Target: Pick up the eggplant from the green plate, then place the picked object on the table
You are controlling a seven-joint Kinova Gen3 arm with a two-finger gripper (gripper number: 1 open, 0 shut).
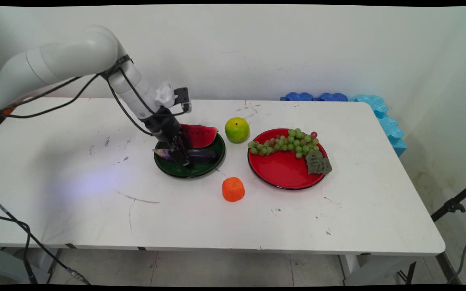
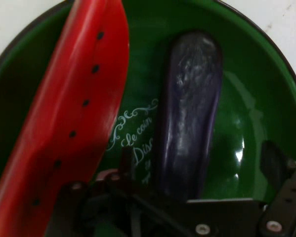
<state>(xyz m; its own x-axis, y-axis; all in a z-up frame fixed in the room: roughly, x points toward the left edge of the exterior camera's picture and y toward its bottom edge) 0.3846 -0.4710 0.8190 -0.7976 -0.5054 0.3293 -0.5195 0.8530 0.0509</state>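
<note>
My gripper (image 1: 184, 157) is down inside the dark green plate (image 1: 194, 171), open, its fingers either side of a purple eggplant (image 1: 204, 155). In the hand view the eggplant (image 2: 190, 113) runs lengthwise between the fingers. The right finger (image 2: 274, 160) stands clear of it, and the left one is close by its side. A red watermelon slice (image 2: 73, 113) with black seeds lies beside the eggplant on the plate (image 2: 246, 94). In the main view the slice (image 1: 200, 135) sits at the plate's far side, just behind the gripper.
A green apple (image 1: 237, 129) stands right of the green plate and a small orange (image 1: 233, 189) sits nearer the front. A red plate (image 1: 281, 171) holds green grapes (image 1: 287, 142) and a leaf (image 1: 318, 163). Blue foam pieces (image 1: 378, 109) lie at the far right corner.
</note>
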